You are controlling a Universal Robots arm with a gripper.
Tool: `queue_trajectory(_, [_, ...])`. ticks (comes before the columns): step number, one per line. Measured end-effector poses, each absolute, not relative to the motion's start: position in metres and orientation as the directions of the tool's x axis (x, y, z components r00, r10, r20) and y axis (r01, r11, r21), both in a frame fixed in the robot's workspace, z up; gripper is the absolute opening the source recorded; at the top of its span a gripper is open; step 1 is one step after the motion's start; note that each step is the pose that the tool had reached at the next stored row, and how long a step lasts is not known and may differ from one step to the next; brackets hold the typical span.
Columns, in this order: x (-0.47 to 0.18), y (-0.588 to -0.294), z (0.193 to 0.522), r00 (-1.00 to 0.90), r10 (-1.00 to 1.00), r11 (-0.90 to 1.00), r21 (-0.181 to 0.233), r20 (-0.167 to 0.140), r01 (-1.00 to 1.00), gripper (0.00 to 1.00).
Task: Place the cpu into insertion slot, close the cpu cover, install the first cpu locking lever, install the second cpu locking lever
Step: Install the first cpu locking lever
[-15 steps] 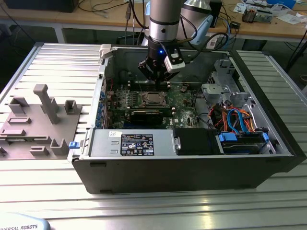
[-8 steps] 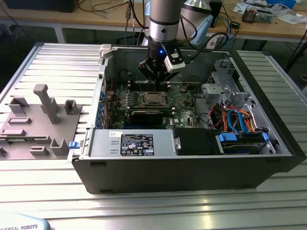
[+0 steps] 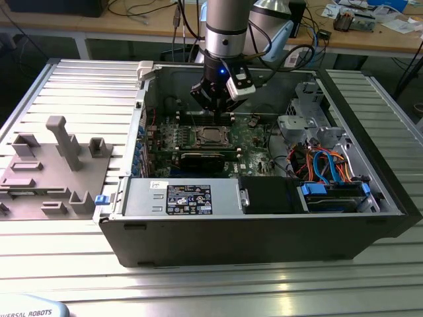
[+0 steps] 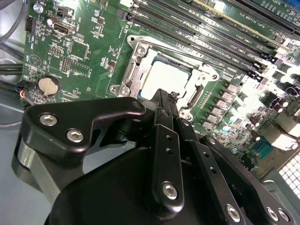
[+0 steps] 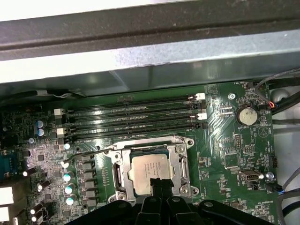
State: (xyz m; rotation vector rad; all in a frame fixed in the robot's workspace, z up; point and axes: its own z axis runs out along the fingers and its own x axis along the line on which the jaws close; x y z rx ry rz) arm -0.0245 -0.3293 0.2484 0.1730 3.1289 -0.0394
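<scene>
Inside the case, exterior view: gripper (image 3: 213,111) hangs low over the insertion slot (image 3: 197,136).
Second wrist view: jaws together, tips by the cpu cover (image 4: 132,70); cpu (image 4: 165,78) seated beneath.
First wrist view: one locking lever (image 5: 86,153) looks unlatched.
Risk: we judge the tips could skid onto the cpu lid.

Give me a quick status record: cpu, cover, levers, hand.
cpu: seated in the insertion slot, metal top showing
cpu cover: lying flat around the cpu
wire lever: juts out from the socket's side, apparently unlatched
other lever: cannot tell
hand: shut, tips at the cover's edge beside the cpu
</scene>
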Motion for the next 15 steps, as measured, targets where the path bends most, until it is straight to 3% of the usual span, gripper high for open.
queue_trajectory(15, [-0.0245, -0.3294, 0.2484, -0.995, 0.098, 0.995, -0.025, -0.009, 0.098, 0.11])
